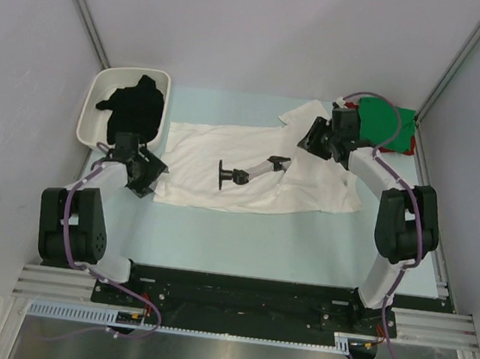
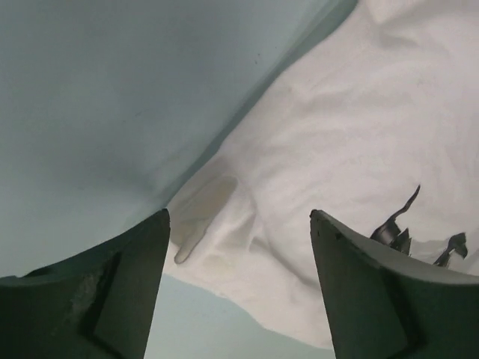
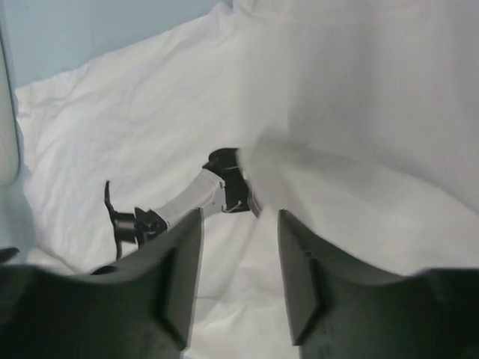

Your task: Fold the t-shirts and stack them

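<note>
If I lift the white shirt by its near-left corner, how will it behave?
Probably floppy: the white shirt lies flat and creased, so it should sag and drag. It looks thin, likely light. The black-and-grey print on it should move and crease with the cloth as it rises.

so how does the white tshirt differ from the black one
The large white cloth t-shirt lies spread out flat; the black cloth t-shirt is bunched in a heap. The white one rests on the pale blue table; the black one sits in the white rounded plastic tray at far left. The white one covers far more area. Neither is folded yet.
</note>
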Controlling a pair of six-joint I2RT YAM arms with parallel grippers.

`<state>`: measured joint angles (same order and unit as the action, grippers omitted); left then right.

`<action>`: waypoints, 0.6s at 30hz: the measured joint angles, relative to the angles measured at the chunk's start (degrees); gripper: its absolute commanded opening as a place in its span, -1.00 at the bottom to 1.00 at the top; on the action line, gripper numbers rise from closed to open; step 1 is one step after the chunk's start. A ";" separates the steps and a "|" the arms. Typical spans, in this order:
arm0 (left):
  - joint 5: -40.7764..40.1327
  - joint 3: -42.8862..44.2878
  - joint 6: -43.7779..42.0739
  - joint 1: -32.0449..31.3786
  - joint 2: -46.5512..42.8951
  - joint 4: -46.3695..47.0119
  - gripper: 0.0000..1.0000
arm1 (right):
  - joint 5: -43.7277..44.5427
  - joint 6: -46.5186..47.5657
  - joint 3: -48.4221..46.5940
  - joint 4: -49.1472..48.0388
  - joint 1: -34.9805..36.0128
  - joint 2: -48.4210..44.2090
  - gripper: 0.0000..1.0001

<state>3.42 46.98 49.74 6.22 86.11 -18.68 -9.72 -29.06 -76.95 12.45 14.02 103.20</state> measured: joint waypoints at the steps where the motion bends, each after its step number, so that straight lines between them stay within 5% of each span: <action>1: -0.07 -0.02 0.66 0.02 -0.31 -0.04 1.00 | 0.20 0.66 -0.94 -0.33 0.04 1.18 0.98; 9: -1.11 -1.05 -0.13 0.09 -11.58 -2.49 0.99 | 7.48 0.66 -1.62 -0.39 -2.32 -1.18 0.99; 18: 1.36 -8.15 -2.47 0.04 -31.54 -7.76 0.99 | 13.29 0.59 9.70 5.22 -1.44 -24.76 0.99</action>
<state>4.78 38.83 47.27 6.26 54.57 -26.44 3.57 -28.47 -67.24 17.67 12.58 78.43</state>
